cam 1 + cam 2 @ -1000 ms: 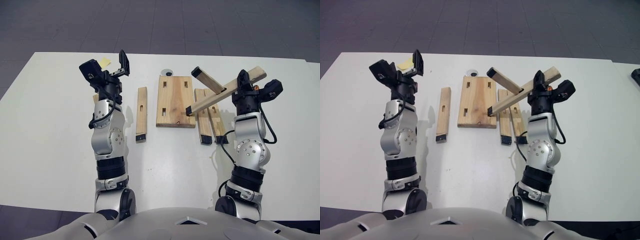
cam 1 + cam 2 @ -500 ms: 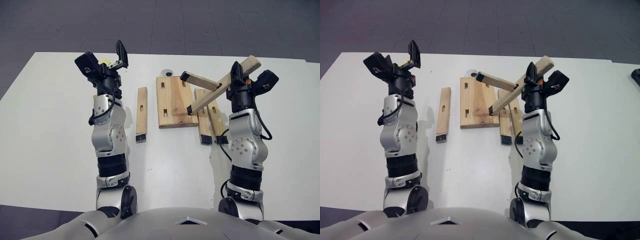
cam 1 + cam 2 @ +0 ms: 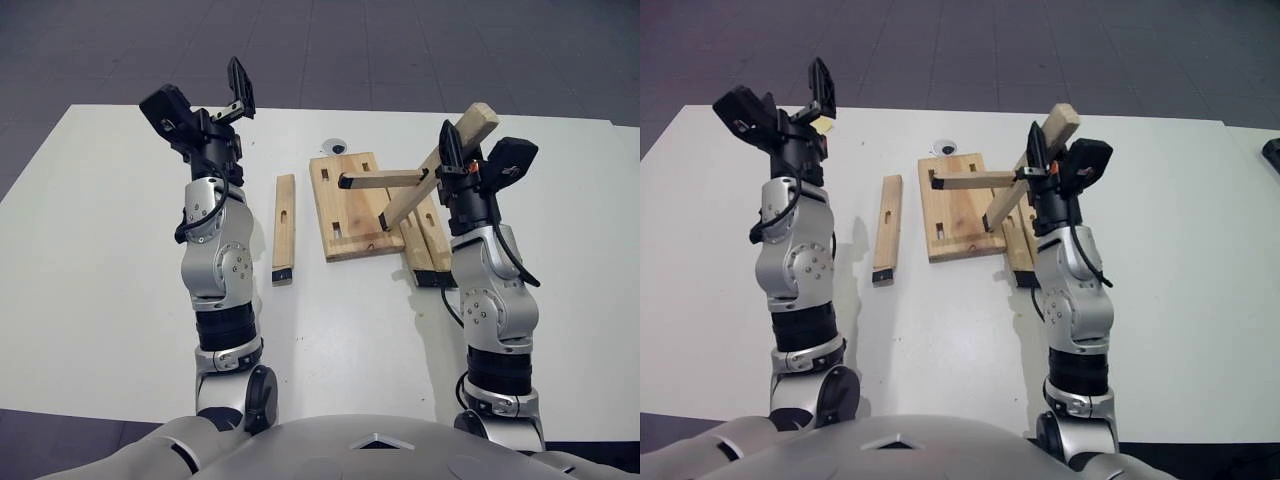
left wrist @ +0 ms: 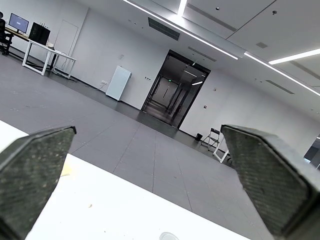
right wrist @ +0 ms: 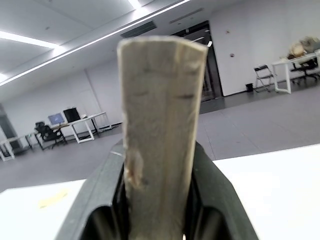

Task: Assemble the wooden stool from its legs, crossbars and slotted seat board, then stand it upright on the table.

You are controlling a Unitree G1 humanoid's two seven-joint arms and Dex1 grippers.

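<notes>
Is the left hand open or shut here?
Open. The left hand has its fingers wide apart, nothing between them.

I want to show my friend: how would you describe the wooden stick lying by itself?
On the white table, find the flat slotted seat board in the middle. Just left of it lies one wooden leg, with a slot and a dark near end. It lies alone; the other loose legs sit paired on the board's right.
</notes>
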